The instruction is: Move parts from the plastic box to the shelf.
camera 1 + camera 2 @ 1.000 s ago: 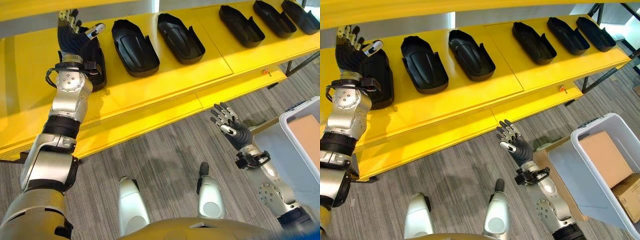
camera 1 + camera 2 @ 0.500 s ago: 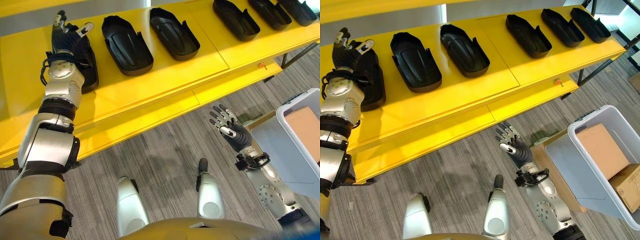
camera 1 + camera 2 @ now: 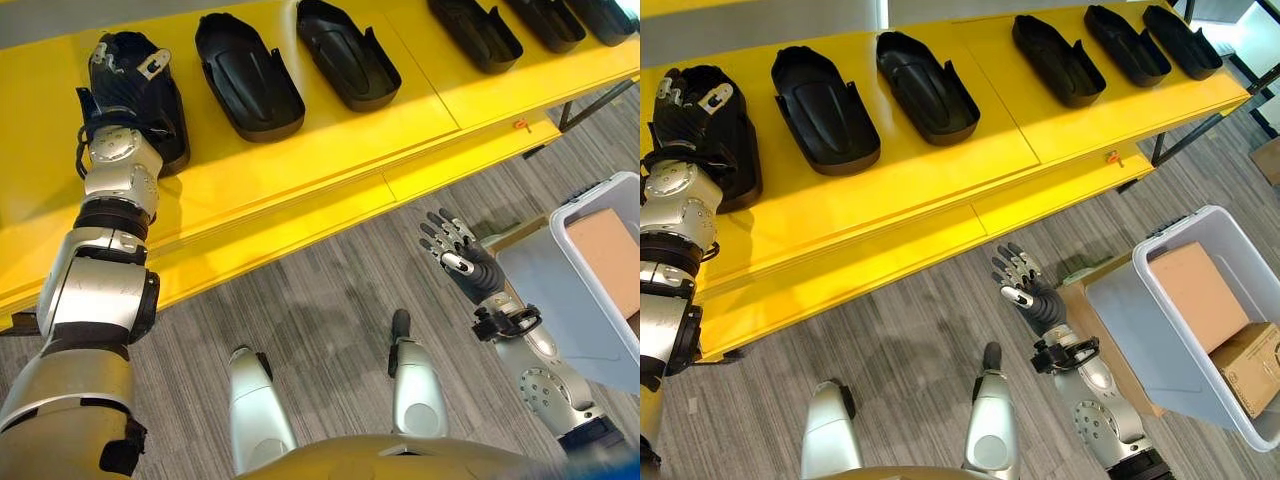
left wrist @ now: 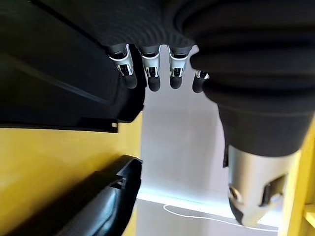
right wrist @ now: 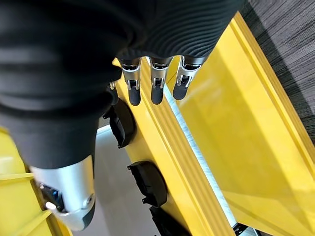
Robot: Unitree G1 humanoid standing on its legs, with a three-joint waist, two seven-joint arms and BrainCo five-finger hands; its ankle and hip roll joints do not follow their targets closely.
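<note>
The left hand (image 3: pixel 128 68) lies over the leftmost part (image 3: pixel 160 110) on the yellow shelf (image 3: pixel 300 150), fingers spread and fairly straight, resting on or just above the part's black shell; in the left wrist view the fingertips (image 4: pixel 150 81) point past the part's edge and close on nothing, so the hand is loose and holds nothing. The right hand (image 3: pixel 455 250) hangs over the grey floor (image 3: pixel 320 300) in front of the shelf, palm up, fingers fanned wide and straight, touching nothing; the right wrist view shows its fingertips (image 5: pixel 156 91) straight, with the shelf edge beyond them. Six black parts sit in a row on the shelf: the one under the left hand, two more (image 3: pixel 825 110) (image 3: pixel 925 85) just beside it toward the shelf's middle, then a gap, then three (image 3: pixel 1058 58) (image 3: pixel 1125 45) (image 3: pixel 1180 25) toward the shelf's right end. The plastic box (image 3: pixel 1160 345) stands on the floor in front of the shelf's right end, near the right arm, with cardboard cartons (image 3: pixel 1195 295) inside it
</note>
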